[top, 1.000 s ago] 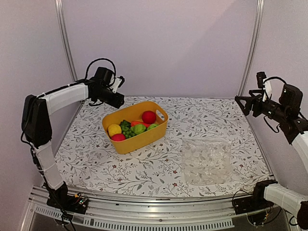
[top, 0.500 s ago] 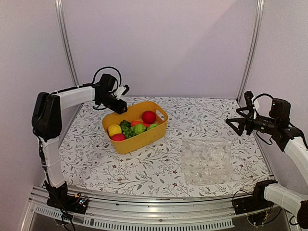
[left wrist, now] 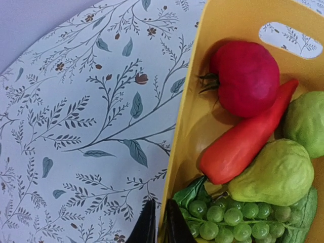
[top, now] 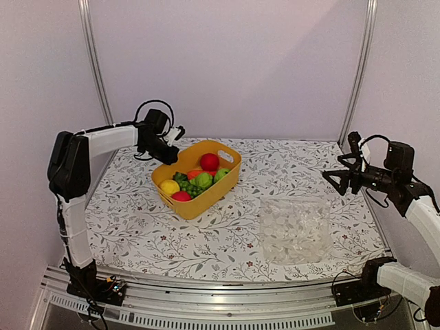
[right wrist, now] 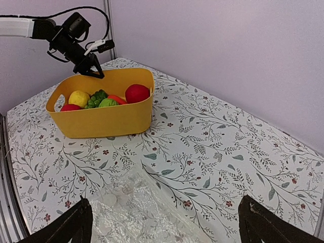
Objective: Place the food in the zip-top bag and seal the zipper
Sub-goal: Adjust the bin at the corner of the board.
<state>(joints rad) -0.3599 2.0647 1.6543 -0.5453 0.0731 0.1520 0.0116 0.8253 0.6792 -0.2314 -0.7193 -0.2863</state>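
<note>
Floral tabletop (top: 137, 227): left pincer (left wrist: 161, 224) now clamps the rim of the yellow basket (top: 206, 201), freshly swung round, food (top: 199, 181) not yet bagged, right pincer (top: 335, 183) gaping wide near the zip-top bag (top: 295, 230).

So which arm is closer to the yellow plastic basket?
Left. The left end effector pinches the yellow plastic basket; the right end effector hangs open, far away.

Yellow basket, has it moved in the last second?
Yes. The yellow basket has turned: its near corner swung right, toward the zip-top bag, with the left gripper clamped on its rim.
</note>
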